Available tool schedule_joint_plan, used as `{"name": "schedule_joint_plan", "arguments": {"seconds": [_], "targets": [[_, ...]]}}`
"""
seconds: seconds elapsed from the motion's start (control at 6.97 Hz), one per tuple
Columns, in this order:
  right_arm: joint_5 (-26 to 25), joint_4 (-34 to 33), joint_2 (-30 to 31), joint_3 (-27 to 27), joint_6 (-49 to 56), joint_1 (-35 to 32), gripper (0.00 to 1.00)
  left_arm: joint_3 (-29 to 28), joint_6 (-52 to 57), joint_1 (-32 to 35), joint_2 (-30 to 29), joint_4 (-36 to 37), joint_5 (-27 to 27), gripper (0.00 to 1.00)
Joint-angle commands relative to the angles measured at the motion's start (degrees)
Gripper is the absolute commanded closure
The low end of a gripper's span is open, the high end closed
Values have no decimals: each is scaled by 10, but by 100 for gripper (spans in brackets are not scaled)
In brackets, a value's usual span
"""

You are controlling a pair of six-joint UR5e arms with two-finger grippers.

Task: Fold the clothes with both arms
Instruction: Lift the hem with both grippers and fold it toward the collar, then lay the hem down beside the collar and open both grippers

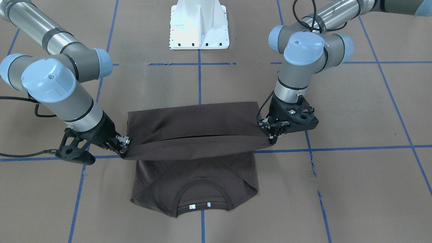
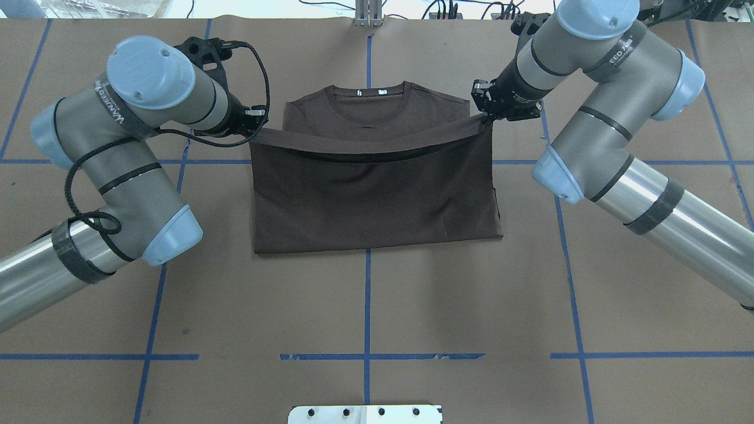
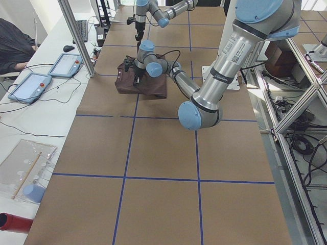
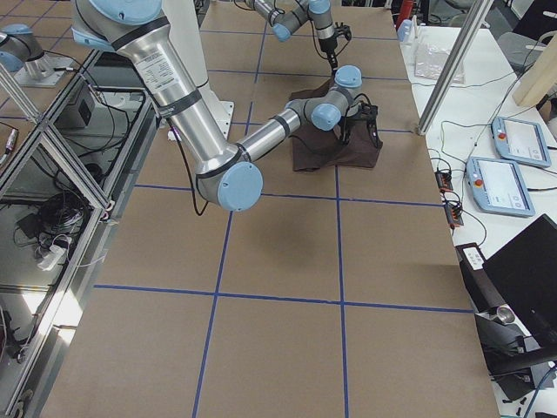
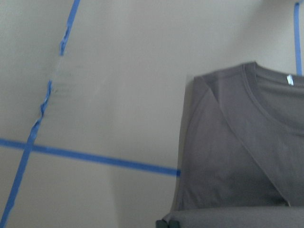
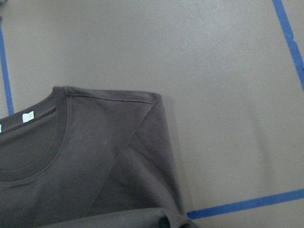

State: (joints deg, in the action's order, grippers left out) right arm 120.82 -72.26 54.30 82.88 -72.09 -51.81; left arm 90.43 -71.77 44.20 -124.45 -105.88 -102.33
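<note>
1. The left gripper (image 2: 254, 121) has its jaws pinched tight on one end of the shirt's lifted edge. We see no gap between them.
2. The right gripper (image 2: 486, 115) has its jaws pinched tight on the other end of that edge.
3. The lifted edge (image 1: 199, 141) hangs between the two grippers, a little above the worktop (image 2: 377, 294). It is pulled almost straight and sags a bit in the middle. Its long way runs from the worktop's left side to its right side.
4. The T-shirt (image 2: 377, 194) lies in the middle of the worktop, closer to the far edge than to the robot's edge. The part nearest the robot lies flat and is bent back on itself. The top layer rises from there up to the jaws.
5. The collar (image 1: 204, 181) and its small white tags (image 1: 191, 207) are not covered yet. They lie flat just past the lifted edge, toward the worktop's far edge.
6. We think this is the fold that brings the bottom of the shirt up to the collar, and it looks more than half done.
7. We think the collar lies straight ahead of both grippers, away from the robot. Each arm looks as near to it as the other. So both should go forward and down together, or the edge will land crooked.
</note>
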Motion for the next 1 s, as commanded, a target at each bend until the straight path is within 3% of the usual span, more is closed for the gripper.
{"name": "schedule_joint_plan", "arguments": {"seconds": [0.0, 0.29, 0.57, 0.86], "targets": [[0, 16, -22, -55, -1, -15, 100, -38, 1, 11, -13, -20, 0, 100], [-1, 16, -58, -101, 1, -30, 100, -53, 1, 23, -23, -33, 0, 100], [-6, 17, -107, -152, 3, -29, 100, -104, -3, 26, -62, -40, 1, 100], [-23, 17, -109, -166, 3, -29, 100, -150, -6, 36, -72, -72, 3, 100]]}}
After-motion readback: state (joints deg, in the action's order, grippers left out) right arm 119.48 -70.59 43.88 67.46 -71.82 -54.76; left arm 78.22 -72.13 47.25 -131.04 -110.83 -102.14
